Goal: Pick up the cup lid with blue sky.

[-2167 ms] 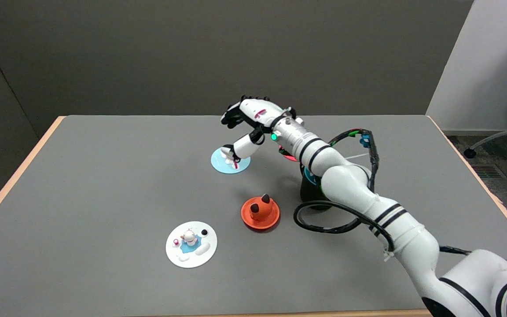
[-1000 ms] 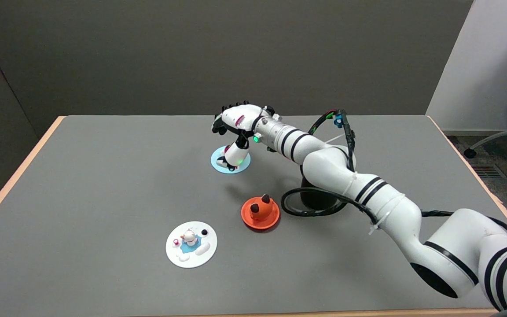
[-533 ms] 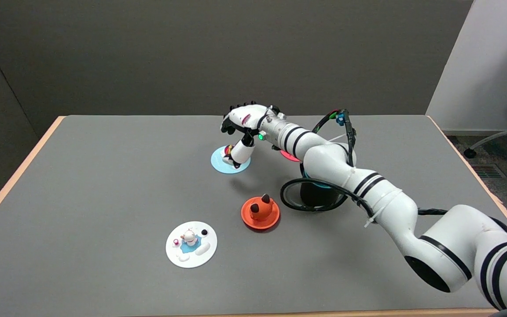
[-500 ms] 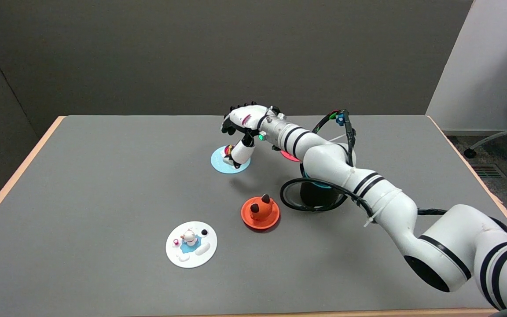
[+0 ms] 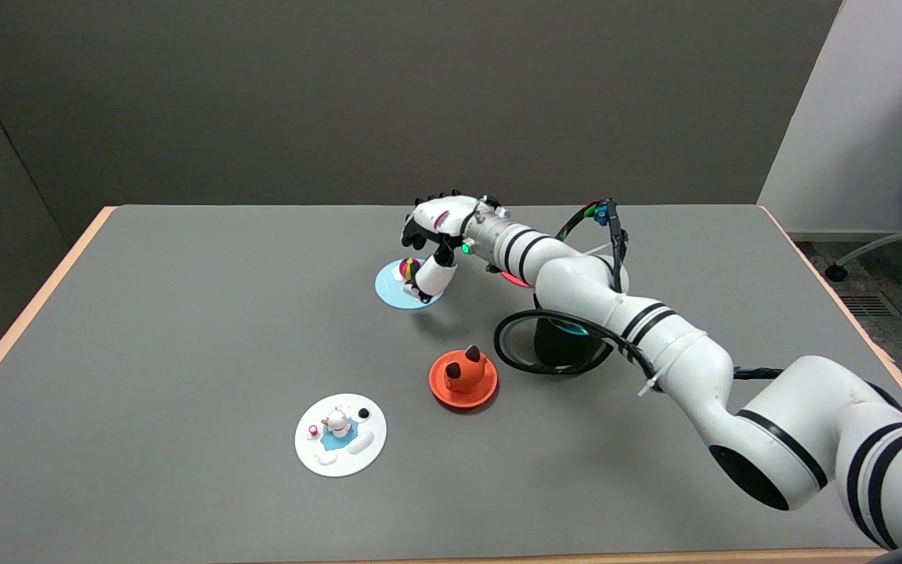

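Note:
The sky-blue cup lid (image 5: 393, 290) lies flat on the grey table (image 5: 185, 313) at mid-back, with a small rainbow and cloud knob (image 5: 405, 270) on top. My right hand (image 5: 437, 232) hovers over the lid's right half. Its thumb (image 5: 430, 280) points down onto the lid just right of the knob, and the other fingers (image 5: 413, 233) curl above the knob without closing on it. The right rim of the lid is hidden behind the thumb.
An orange lid with a fox figure (image 5: 463, 380) sits in front of the blue one. A white lid with a small figure (image 5: 340, 435) lies nearer, to the left. A black cup (image 5: 557, 348) stands under my forearm, and a red lid (image 5: 512, 278) shows behind it.
The hand has come down and shifted slightly right, so the rainbow knob now shows left of the thumb. The lid has not moved on the table.

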Action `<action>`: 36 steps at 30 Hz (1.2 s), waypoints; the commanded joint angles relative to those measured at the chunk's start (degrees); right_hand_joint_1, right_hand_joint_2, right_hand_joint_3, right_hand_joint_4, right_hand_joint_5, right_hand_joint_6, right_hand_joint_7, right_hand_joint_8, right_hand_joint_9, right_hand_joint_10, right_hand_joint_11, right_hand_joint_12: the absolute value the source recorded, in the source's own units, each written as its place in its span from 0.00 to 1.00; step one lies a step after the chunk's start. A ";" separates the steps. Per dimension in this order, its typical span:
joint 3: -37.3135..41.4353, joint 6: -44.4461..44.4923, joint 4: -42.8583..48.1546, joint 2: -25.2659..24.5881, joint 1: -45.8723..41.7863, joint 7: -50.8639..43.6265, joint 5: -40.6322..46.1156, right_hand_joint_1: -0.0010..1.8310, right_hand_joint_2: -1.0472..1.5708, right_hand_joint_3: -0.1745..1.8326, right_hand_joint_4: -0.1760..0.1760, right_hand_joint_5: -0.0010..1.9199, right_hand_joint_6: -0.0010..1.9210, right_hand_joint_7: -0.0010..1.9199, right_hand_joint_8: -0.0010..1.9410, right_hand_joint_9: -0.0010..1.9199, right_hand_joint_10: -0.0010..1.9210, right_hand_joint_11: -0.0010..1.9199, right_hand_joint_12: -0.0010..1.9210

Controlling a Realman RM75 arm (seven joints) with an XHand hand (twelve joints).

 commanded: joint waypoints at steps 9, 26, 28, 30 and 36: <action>-0.01 -0.09 3.19 -1.27 1.30 -0.30 -0.17 0.45 0.62 0.46 0.00 0.40 0.15 0.38 0.12 0.30 0.11 0.20 0.23; 0.07 0.55 3.18 -1.43 1.13 -0.38 -0.46 0.48 0.65 0.42 0.00 0.42 0.16 0.34 0.27 0.28 0.14 0.20 0.24; 0.07 0.55 3.18 -1.43 1.05 -0.38 -0.98 0.48 0.65 0.41 0.00 0.42 0.17 0.33 0.29 0.28 0.14 0.20 0.25; 0.07 0.55 3.18 -1.43 0.90 -0.38 -1.05 0.49 0.66 0.41 0.00 0.43 0.17 0.32 0.31 0.28 0.15 0.20 0.25; 0.31 0.63 3.18 -1.43 0.58 -0.38 -1.05 0.51 0.66 0.43 0.00 0.45 0.16 0.29 0.39 0.26 0.17 0.20 0.28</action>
